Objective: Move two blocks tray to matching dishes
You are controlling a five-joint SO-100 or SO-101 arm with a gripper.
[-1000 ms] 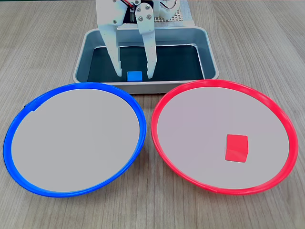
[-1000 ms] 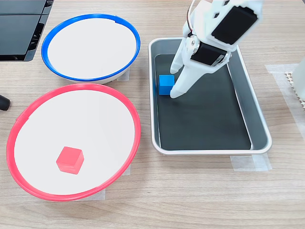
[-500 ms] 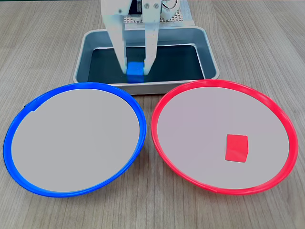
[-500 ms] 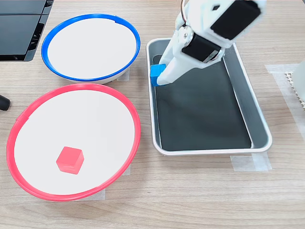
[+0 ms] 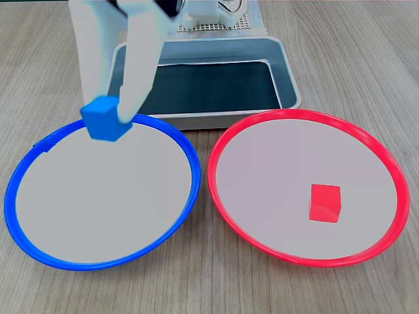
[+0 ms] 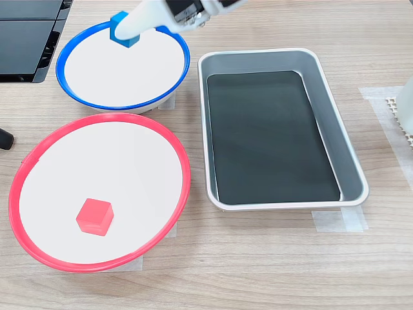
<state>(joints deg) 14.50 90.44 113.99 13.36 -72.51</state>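
My gripper (image 5: 105,121) (image 6: 126,32) is shut on the blue block (image 5: 103,119) (image 6: 124,30) and holds it in the air over the far part of the blue-rimmed dish (image 5: 39,226) (image 6: 84,100). The red block (image 5: 325,203) (image 6: 95,216) lies inside the red-rimmed dish (image 5: 222,209) (image 6: 174,213). In both fixed views the silver tray (image 5: 288,72) (image 6: 348,161) with its dark bottom holds nothing.
A black flat object (image 6: 26,39) lies at the top left of a fixed view, next to the blue-rimmed dish. Tape strips (image 6: 339,221) hold the tray to the wooden table. The arm's base (image 5: 222,16) stands behind the tray.
The gripper closed on the blue block in the tray, lifted it out and carried it over the blue-rimmed dish. The red block has not moved.
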